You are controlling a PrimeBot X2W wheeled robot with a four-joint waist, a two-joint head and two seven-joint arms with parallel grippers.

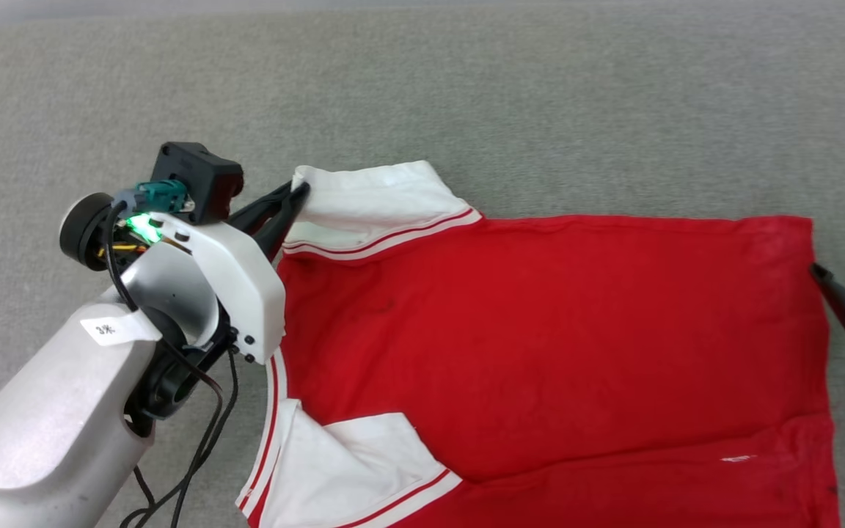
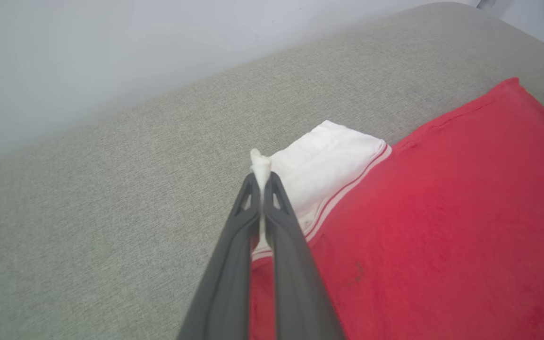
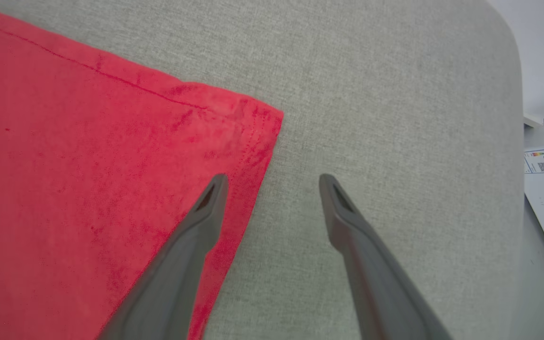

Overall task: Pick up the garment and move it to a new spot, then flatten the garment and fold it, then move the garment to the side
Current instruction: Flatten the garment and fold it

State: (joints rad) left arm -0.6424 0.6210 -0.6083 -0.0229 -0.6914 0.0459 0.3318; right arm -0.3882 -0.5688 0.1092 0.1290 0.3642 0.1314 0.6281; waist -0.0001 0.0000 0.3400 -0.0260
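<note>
The garment (image 1: 540,330) lies flat on the grey fabric surface (image 1: 466,88) as your left gripper (image 2: 261,178), fingers clamped on its white sleeve (image 2: 328,156), likely readies a fold, the right gripper (image 3: 273,182) hanging fingers apart at the hem: carry the sleeve inward, low and slow.

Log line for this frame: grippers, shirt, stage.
left gripper: shut on garment sleeve tip | right gripper: open over hem edge, holding nothing | garment: spread on grey fabric surface | stage: flattening
</note>
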